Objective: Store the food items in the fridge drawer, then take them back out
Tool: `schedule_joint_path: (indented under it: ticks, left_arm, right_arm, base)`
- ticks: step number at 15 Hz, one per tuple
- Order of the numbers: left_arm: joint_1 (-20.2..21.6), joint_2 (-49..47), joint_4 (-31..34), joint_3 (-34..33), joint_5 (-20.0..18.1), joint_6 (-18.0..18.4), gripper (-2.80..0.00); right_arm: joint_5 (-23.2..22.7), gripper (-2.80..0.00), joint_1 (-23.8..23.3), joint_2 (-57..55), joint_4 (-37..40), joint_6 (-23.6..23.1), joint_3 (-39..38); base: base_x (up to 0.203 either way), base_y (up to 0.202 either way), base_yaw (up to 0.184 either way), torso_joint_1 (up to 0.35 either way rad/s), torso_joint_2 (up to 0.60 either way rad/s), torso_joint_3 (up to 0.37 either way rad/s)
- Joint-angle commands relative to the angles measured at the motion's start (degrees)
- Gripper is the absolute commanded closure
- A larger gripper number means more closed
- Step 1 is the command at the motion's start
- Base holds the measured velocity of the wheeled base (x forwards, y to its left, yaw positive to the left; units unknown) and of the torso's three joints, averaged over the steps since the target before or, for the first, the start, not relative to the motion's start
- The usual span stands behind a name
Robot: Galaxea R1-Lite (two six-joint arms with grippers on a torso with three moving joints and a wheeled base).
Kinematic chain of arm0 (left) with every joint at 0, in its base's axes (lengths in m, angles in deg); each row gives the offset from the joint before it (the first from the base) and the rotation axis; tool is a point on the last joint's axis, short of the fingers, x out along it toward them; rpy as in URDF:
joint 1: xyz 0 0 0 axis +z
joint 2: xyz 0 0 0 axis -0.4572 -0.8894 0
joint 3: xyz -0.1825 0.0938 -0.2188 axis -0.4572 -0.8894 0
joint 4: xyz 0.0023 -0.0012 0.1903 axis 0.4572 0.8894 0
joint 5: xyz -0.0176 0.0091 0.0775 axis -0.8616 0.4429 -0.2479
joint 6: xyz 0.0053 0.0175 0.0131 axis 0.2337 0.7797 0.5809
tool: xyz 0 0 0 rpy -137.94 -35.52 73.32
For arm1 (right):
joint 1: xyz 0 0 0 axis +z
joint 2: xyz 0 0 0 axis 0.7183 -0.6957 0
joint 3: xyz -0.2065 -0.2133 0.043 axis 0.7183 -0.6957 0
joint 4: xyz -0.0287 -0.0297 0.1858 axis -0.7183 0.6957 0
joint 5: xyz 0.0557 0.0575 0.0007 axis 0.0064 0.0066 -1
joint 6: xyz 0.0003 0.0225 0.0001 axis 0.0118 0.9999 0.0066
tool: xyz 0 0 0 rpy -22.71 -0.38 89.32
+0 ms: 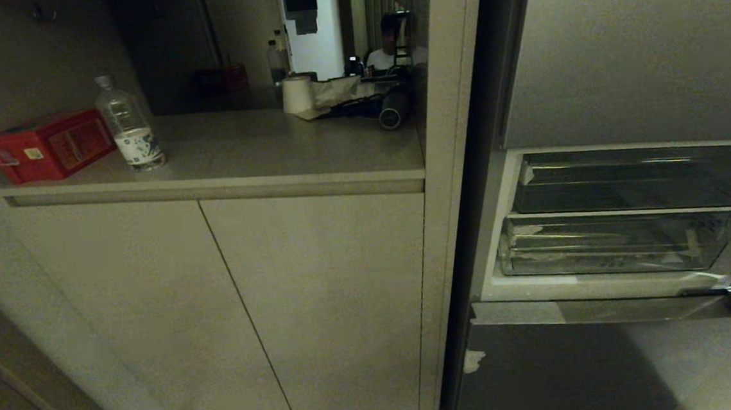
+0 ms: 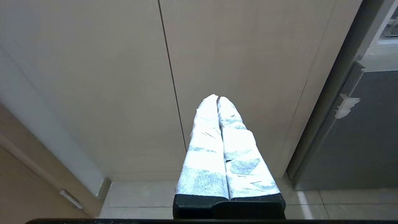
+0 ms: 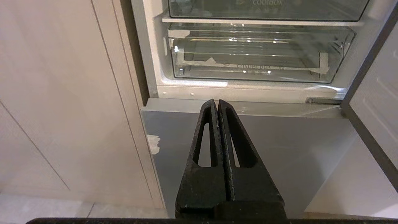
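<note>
Beige cabinet [image 1: 320, 298], clear ribbed fridge drawer [image 1: 613, 249]

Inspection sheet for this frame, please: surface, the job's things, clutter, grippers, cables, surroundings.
Surface: beige counter shelf beside the fridge.
Job's things: fridge drawer visible behind the open fridge door, looks empty; food items nothing seen.
Clutter: water bottle, red box, paper roll.
Grippers: left gripper shut, facing the cabinet doors; right gripper shut, below the drawer.
Cables: nothing seen.
Surroundings: seated person reflected in the mirror above the counter.
</note>
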Motion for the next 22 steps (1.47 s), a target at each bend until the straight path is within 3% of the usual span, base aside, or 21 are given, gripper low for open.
schedule_joint_path:
  ticks: [1,4,11,19,22]
  left_arm:
    - [-0.03,-0.07,0.05,-0.01,0.0,0.01,0.0]
    - [0.02,-0.14,0.05,-0.03,0.08,-1.29,0.0]
    - [0.02,-0.06,0.05,-0.09,0.26,-1.39,0.0]
    - [0.03,-0.07,0.05,-0.02,0.34,-1.57,0.0]
    - [0.01,-0.06,0.05,-0.03,0.35,-1.66,0.0]
  right_arm:
    - [0.01,0.0,0.0,-0.07,-0.06,0.0,-1.76]
    - [0.01,0.0,0.0,-0.07,-0.06,0.0,-1.76]
    - [-0.08,0.0,0.0,-0.07,-0.06,-0.43,-1.76]
    - [-0.08,0.0,0.0,-0.07,-0.13,-1.73,-1.74]
    - [-1.28,0.0,0.04,-6.54,0.87,-2.93,4.08]
  base:
    - [0.0,0.0,0.0,0.0,0.0,0.0]
    - [-0.027,0.0,0.0,0.005,0.0,0.001]
    - [-0.184,0.0,0.001,0.001,0.0,0.004]
    - [-0.007,0.0,0.001,-0.002,0.0,0.001]
    - [0.0,0.0,0.0,0.0,0.0,0.0]
